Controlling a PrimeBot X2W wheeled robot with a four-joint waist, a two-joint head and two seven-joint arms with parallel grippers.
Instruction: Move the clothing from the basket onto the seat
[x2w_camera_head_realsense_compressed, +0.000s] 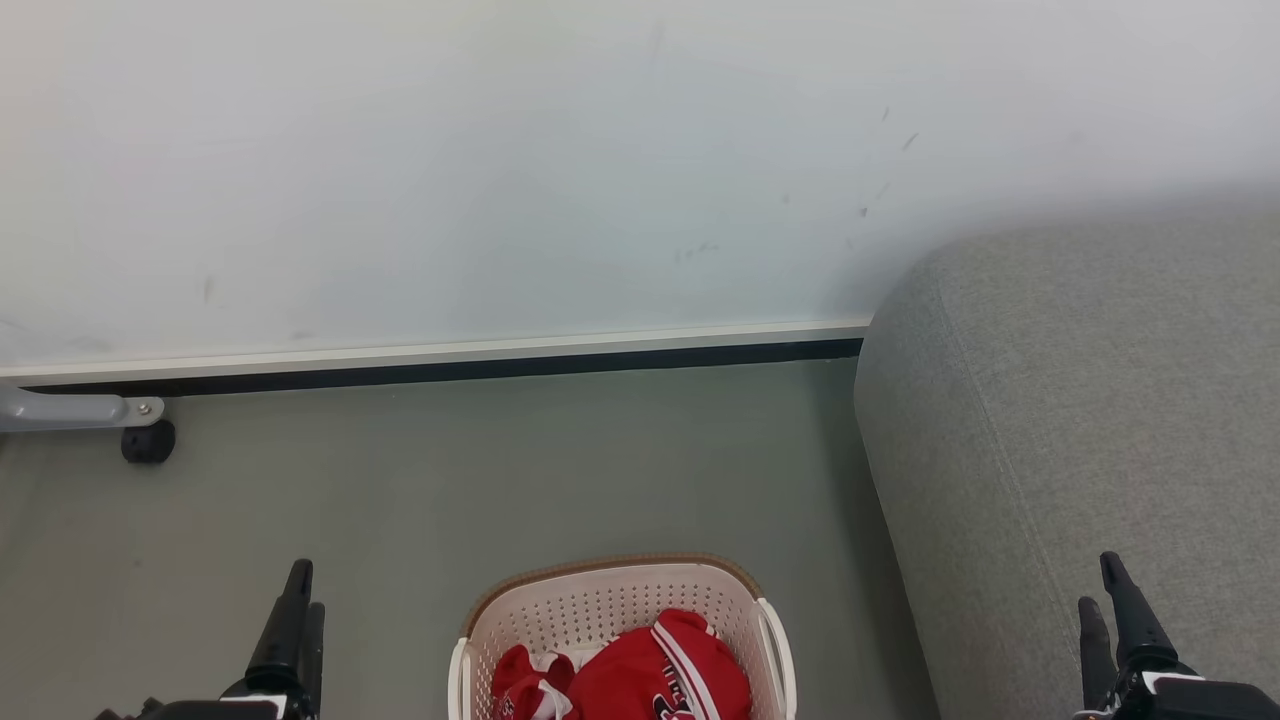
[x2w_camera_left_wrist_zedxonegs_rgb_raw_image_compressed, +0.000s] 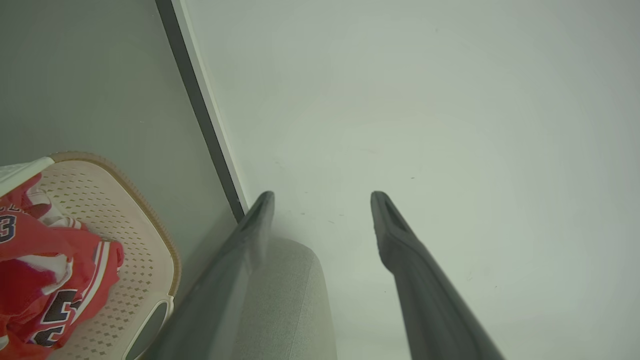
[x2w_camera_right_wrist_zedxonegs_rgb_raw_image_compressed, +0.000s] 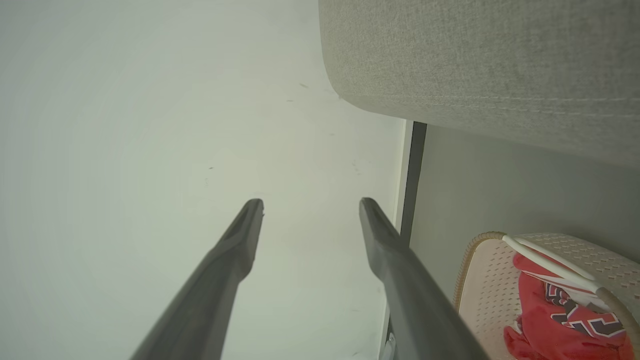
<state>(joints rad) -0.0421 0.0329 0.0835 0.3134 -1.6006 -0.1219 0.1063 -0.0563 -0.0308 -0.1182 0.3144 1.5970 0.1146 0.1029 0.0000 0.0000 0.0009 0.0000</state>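
Pale wall (x2w_camera_head_realsense_compressed: 500, 150) is taking up the far side of the room, meeting grey-green floor (x2w_camera_head_realsense_compressed: 450, 470) along a white-and-black skirting strip (x2w_camera_head_realsense_compressed: 450, 362). Black castor (x2w_camera_head_realsense_compressed: 148, 441) on a grey metal leg is poking in at the far left, close to the skirting.

Basket (x2w_camera_head_realsense_compressed: 600, 605) is sitting on the floor at the near middle, with a strip of bare floor between it and the seat (x2w_camera_head_realsense_compressed: 1080, 420) on its right. Clothing (x2w_camera_head_realsense_compressed: 650, 680) is lying bundled inside the basket: red cloth, white stripes, dark white-edged numerals showing in the wrist views. The seat is bulking up the right side, its rounded corner reaching back to the wall.

Left fingers (x2w_camera_head_realsense_compressed: 287, 620) are standing low at the near left over bare floor, apart from the basket and to its left, tips pointing away toward the wall. In the left wrist view they are spreading wide apart, gripping nothing, with wall showing between them.

Right fingers (x2w_camera_head_realsense_compressed: 1130, 610) are standing low at the near right, above the seat's near part, tips also pointing toward the wall. In the right wrist view they are likewise parted wide and holding nothing, well clear of the basket.
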